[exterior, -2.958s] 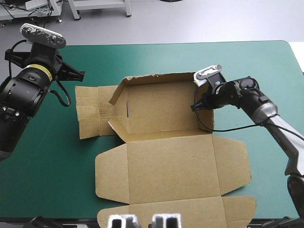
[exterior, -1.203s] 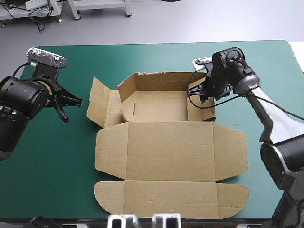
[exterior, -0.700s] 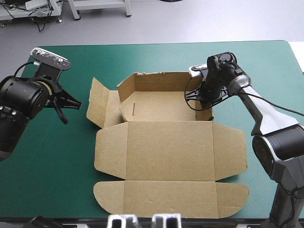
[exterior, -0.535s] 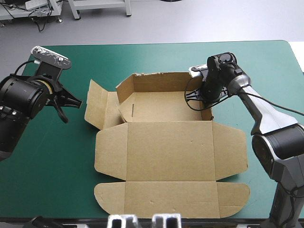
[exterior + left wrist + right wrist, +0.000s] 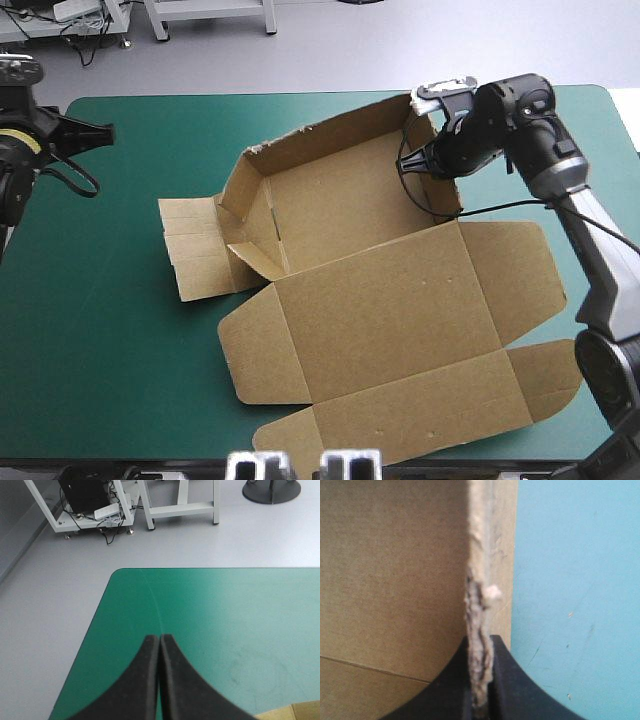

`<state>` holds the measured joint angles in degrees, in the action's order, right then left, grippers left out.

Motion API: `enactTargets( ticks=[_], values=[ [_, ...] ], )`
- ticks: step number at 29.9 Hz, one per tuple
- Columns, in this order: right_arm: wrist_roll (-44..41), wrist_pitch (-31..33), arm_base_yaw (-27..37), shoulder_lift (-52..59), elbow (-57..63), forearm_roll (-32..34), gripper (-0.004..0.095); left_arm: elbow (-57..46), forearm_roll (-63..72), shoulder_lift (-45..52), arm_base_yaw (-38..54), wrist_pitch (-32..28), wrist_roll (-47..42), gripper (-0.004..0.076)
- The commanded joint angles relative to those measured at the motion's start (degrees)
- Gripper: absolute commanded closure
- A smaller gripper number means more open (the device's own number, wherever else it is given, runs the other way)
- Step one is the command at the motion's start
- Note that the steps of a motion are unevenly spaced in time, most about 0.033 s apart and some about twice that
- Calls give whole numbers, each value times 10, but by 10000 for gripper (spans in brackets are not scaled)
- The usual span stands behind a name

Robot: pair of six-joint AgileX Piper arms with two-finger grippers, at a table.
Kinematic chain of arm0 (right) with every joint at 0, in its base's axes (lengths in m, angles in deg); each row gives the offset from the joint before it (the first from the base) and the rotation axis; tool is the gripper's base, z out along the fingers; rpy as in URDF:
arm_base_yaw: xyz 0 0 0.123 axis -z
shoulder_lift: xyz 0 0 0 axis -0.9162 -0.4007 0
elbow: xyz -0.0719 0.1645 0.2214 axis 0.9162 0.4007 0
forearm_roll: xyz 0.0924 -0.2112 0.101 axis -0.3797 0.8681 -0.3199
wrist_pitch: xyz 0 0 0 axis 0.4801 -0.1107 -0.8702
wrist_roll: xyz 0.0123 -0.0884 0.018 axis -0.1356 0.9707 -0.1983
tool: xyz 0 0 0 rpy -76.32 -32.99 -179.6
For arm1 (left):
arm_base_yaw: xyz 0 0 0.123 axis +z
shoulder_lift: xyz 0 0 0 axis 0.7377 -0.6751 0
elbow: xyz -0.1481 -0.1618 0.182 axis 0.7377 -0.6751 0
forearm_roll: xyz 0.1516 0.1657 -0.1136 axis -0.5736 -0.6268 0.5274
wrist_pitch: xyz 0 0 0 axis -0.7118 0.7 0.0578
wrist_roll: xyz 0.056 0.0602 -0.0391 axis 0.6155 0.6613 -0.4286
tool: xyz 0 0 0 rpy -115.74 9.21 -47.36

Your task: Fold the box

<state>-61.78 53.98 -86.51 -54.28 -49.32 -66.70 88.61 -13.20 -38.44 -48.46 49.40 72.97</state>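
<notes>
Brown box (image 5: 380, 300), walls raised, lid flat

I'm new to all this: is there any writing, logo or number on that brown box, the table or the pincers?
None can be read anywhere.
The box is plain brown board, with no print on any panel that shows.
The teal-green cover carries no words or signs.
The left pincer and the right pincer show no label.
</notes>
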Motion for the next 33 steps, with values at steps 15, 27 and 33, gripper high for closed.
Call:
enactTargets(
  ticks=[15, 27, 33],
  values=[
    [21, 9, 0, 204, -96, 10, 925, 20, 829, -137, 302, 81, 368, 724],
    [6, -44, 0, 330, -110, -17, 926, 19, 1055, -235, 312, 317, 473, 730],
    [6, -65, 0, 336, -110, -46, 926, 19, 1098, -222, 252, 317, 485, 730]
  ],
)
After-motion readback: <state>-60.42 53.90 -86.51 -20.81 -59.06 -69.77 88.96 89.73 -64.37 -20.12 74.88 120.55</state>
